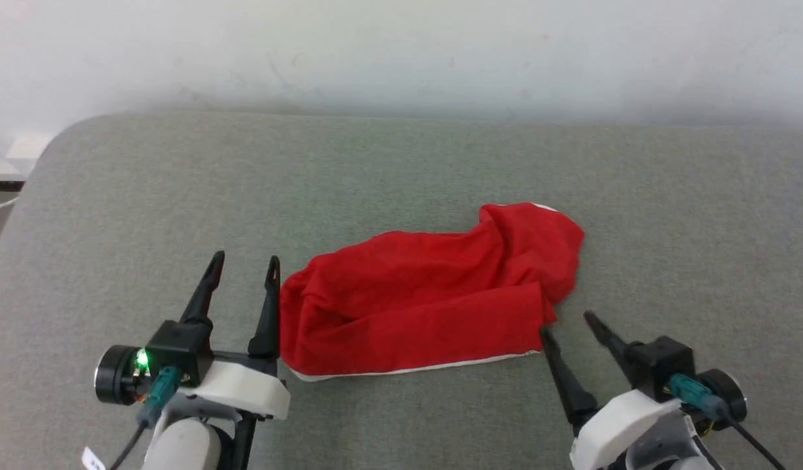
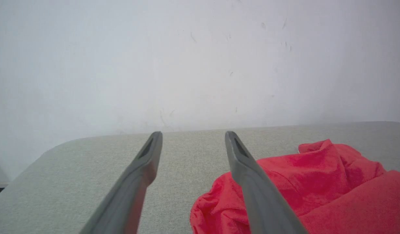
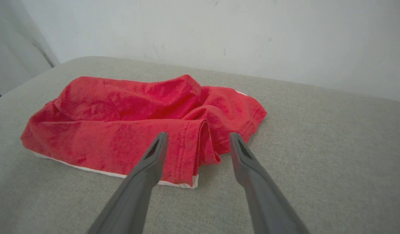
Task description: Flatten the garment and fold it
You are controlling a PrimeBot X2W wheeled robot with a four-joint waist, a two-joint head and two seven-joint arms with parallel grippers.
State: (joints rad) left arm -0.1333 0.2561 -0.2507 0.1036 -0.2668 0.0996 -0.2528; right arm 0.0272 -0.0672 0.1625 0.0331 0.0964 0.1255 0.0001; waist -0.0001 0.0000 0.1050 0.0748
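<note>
red garment (image 1: 427, 297), white edge

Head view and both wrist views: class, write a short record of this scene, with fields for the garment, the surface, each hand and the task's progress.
garment: red shorts, crumpled, one layer lapped over another, white trim along the near edge
surface: grey fabric-covered table, pale wall behind
left hand: open, empty, beside the garment's left end
right hand: open, empty, at the garment's near right corner
progress: not yet flat, no tidy fold
</note>
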